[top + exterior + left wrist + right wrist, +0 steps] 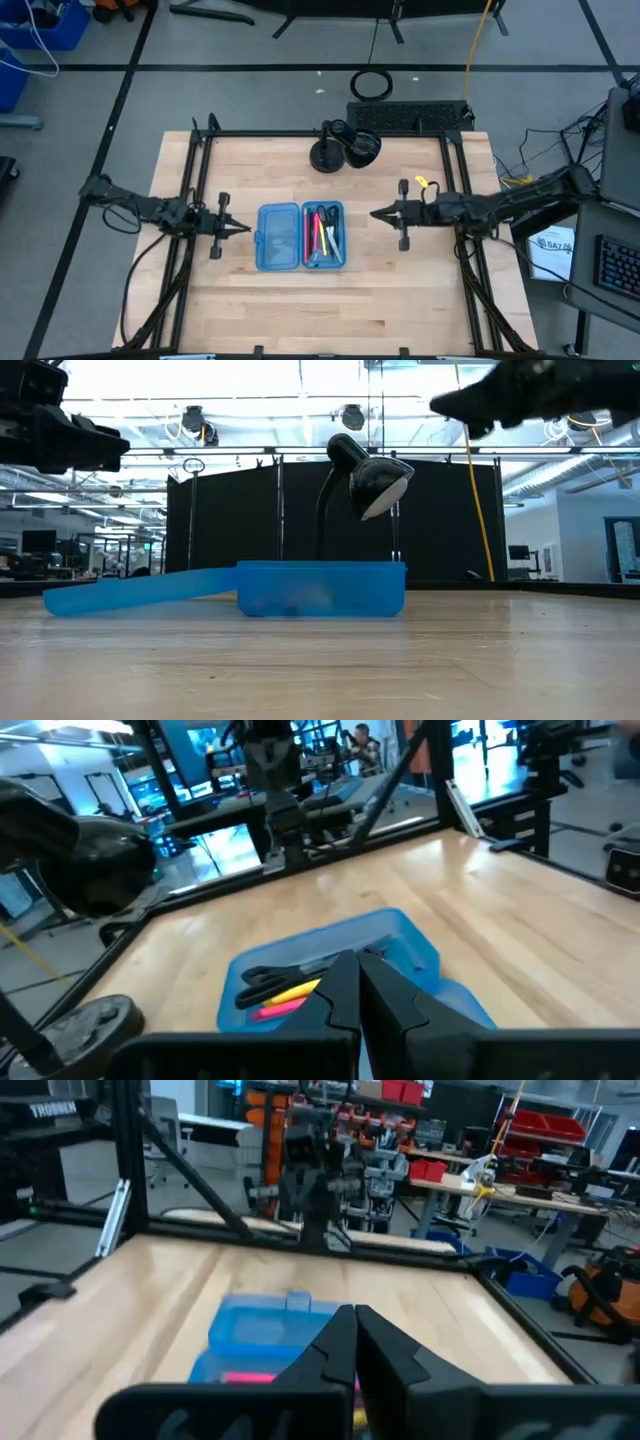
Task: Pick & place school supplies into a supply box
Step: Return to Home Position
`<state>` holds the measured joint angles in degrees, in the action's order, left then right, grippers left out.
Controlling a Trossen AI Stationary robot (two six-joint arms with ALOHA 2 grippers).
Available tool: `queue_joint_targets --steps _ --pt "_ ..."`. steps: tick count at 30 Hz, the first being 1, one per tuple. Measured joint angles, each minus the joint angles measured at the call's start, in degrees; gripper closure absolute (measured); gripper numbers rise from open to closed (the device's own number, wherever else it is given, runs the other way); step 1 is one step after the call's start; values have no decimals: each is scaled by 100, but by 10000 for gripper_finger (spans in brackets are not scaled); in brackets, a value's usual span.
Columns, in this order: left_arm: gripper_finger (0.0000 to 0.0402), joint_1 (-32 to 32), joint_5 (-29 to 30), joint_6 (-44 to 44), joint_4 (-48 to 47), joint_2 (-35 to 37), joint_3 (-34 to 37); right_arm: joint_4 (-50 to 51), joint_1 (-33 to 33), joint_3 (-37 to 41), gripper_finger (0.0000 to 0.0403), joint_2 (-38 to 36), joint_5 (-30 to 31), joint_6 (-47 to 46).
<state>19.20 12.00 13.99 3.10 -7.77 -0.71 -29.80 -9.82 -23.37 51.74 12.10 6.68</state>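
Supply box is lying open roughly mid-table, both blue halves flat and side by side on the wooden table. The half on my left arm's side shows only blue plastic. The half on my right arm's side holds the school supplies. I can make out a pink-red pen and a yellow pen lying lengthwise next to each other. The black scissors are in there too, handles at the end toward the table's back edge. There's more dark stuff in that half, but I can't tell the pieces apart.

My left gripper hangs over the table between the left edge and the box. Its tips point at the plain half, just beside it but not touching, and the fingers are pressed together. My right gripper does the mirror thing between the box and the right edge, near the filled half, fingers also together. From table height, both sit up in the air, well above the box's rim.

A black desk lamp stands near the middle of the back edge with its head tipped down, apart from the box.
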Motion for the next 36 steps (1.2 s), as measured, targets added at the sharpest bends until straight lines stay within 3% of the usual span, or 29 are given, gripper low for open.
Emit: queue_joint_targets --steps 8,11,16,25,30,36 --pt "398 -254 -45 -72 51 -4 9 -670 11 1031 403 -470 98 11" --pt "399 -302 201 -172 149 -4 13 -854 11 1301 403 -609 420 68" --pt "399 -352 830 -336 148 -4 13 -1059 13 1558 403 -806 458 271" --pt "399 -666 551 27 136 -4 13 -1074 15 1793 403 -868 437 259" --pt "399 -1252 -170 57 179 -4 13 -1194 192 1954 403 -866 407 240" --pt "400 -1856 -553 78 270 -4 13 -1565 385 2091 403 -868 -215 153"
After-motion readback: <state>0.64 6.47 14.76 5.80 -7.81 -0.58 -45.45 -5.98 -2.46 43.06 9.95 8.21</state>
